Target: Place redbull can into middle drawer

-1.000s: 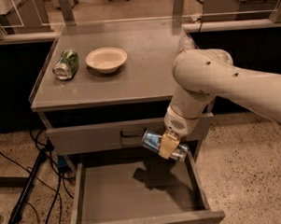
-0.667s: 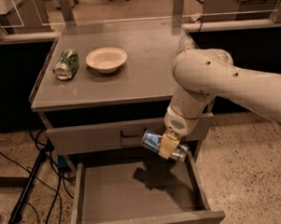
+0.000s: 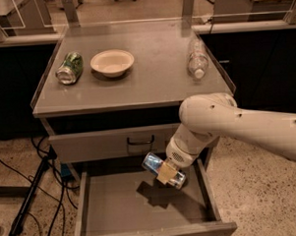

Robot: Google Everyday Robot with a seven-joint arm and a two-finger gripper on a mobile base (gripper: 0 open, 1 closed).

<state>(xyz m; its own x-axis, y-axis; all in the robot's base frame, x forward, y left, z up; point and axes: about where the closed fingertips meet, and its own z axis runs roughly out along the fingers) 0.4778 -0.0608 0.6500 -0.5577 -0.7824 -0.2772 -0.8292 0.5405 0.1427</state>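
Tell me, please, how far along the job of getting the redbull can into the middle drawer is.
Done: the middle drawer stands open, floor bare. In hand: the gripper clamps the redbull can, tilted, above the drawer. Left: lower and release it.

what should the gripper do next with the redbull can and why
Probably lower it a little, then release. The gripper, jaws shut on the redbull can, hangs over the open middle drawer, within its walls. The can is tilted, its shadow on the bare floor, so it seems not yet set down.
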